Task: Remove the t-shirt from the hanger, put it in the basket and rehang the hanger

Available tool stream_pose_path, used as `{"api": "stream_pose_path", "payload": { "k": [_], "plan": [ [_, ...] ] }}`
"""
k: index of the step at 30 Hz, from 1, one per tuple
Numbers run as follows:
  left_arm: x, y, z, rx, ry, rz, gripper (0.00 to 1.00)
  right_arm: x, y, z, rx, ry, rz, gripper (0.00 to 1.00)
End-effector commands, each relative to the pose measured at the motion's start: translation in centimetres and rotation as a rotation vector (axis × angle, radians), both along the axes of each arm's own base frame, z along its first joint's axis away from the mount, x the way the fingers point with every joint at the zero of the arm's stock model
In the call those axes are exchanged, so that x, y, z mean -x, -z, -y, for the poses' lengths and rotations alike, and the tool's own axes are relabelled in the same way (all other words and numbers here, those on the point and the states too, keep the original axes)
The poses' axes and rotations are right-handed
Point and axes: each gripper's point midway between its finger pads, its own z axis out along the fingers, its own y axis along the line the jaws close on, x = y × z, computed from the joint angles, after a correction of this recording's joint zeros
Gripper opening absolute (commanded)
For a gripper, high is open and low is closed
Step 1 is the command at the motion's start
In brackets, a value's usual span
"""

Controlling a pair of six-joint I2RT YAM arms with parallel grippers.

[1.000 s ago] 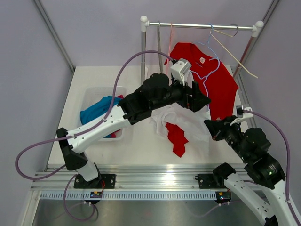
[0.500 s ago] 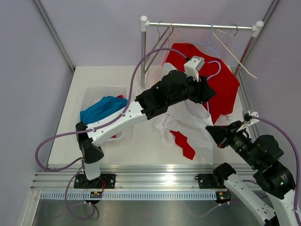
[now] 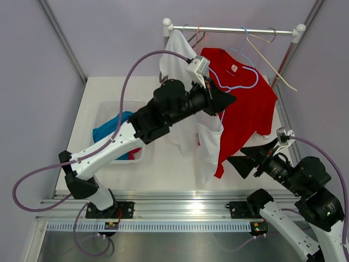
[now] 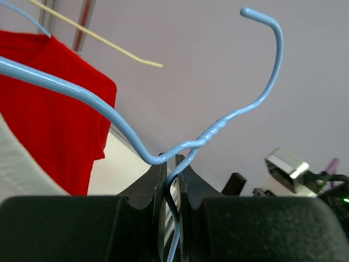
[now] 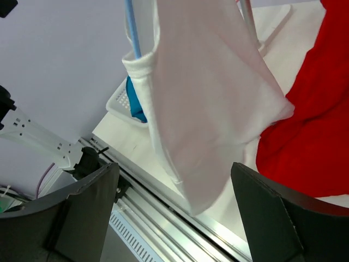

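Observation:
A white t-shirt (image 3: 208, 146) hangs in the air from a blue wire hanger (image 4: 234, 113), above the table in front of the rail. My left gripper (image 3: 228, 100) is shut on the hanger's twisted neck (image 4: 172, 170), with the hook free above it. In the right wrist view the white t-shirt (image 5: 202, 98) droops between and above my fingers, the blue hanger (image 5: 131, 27) showing at its top. My right gripper (image 3: 246, 157) stands open just right of the shirt's lower hem, and its jaws (image 5: 174, 218) hold nothing.
A red t-shirt (image 3: 248, 101) hangs on another blue hanger from the white rail (image 3: 234, 30) behind. More bare hangers hang on that rail. A clear bin (image 3: 109, 109) with a blue cloth (image 3: 113, 130) sits at the left. The metal base rail (image 3: 180, 204) runs along the near edge.
My left gripper closed on the blue hanger and took over the white t-shirt in the air. My right gripper opened, letting go of the shirt.

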Motion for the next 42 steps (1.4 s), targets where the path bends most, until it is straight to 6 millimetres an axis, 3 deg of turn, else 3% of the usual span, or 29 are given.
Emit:
{"api": "stream_pose_path", "payload": {
  "k": [1,4,10,11,12,20,21,24,25,27,28,29,33,34,39,42],
  "plan": [
    [2.1,-8.0,-3.7,0.186,-0.002,0.144,0.00,1.5,-0.1,-1.9,-0.025,-0.139,-0.008,0.95],
    [2.6,-9.4,-4.9,0.228,-0.008,0.172,0.00,1.9,0.1,-3.4,-0.056,-0.228,-0.028,0.99],
    [3.9,-12.2,-8.5,0.342,-0.043,0.237,0.00,2.3,-1.0,-5.1,-0.088,-0.339,-0.001,0.98],
    [3.7,-11.9,-8.4,0.343,-0.048,0.238,0.00,2.3,-0.5,-5.4,-0.085,-0.356,-0.028,0.98],
    [4.2,-13.0,-9.3,0.381,-0.051,0.260,0.00,2.2,-0.8,-5.9,-0.101,-0.384,-0.027,0.97],
    [4.8,-13.8,-10.6,0.441,-0.059,0.295,0.00,1.4,-0.8,-7.6,-0.109,-0.450,-0.027,0.85],
    [4.9,-14.0,-10.8,0.455,-0.058,0.298,0.00,1.0,-0.5,-8.0,-0.099,-0.453,-0.035,0.82],
    [5.1,-14.0,-11.2,0.468,-0.058,0.297,0.00,0.2,-0.1,-9.1,-0.068,-0.443,-0.037,0.57],
    [5.2,-14.2,-11.5,0.476,-0.057,0.299,0.00,0.1,-0.2,-9.3,-0.062,-0.441,-0.034,0.39],
    [5.2,-14.0,-12.0,0.473,-0.074,0.300,0.00,-0.8,0.4,-10.2,-0.040,-0.423,-0.043,0.24],
    [5.3,-14.4,-13.1,0.487,-0.095,0.304,0.00,-0.3,0.7,-10.9,-0.026,-0.448,-0.050,0.10],
    [5.2,-13.9,-13.3,0.473,-0.111,0.311,0.00,-1.2,1.5,-11.4,0.000,-0.414,-0.060,0.06],
    [5.6,-14.0,-15.8,0.488,-0.156,0.332,0.00,-1.0,3.8,-12.7,0.063,-0.400,-0.083,0.00],
    [5.7,-14.1,-16.4,0.497,-0.164,0.333,0.00,-0.7,5.2,-12.9,0.084,-0.406,-0.104,0.00],
    [6.9,-15.5,-21.1,0.547,-0.240,0.383,0.00,0.4,8.9,-12.2,0.114,-0.395,-0.161,0.00],
    [7.2,-16.0,-22.9,0.558,-0.273,0.408,0.00,1.1,10.9,-11.8,0.138,-0.386,-0.206,0.00]
  ]
}}
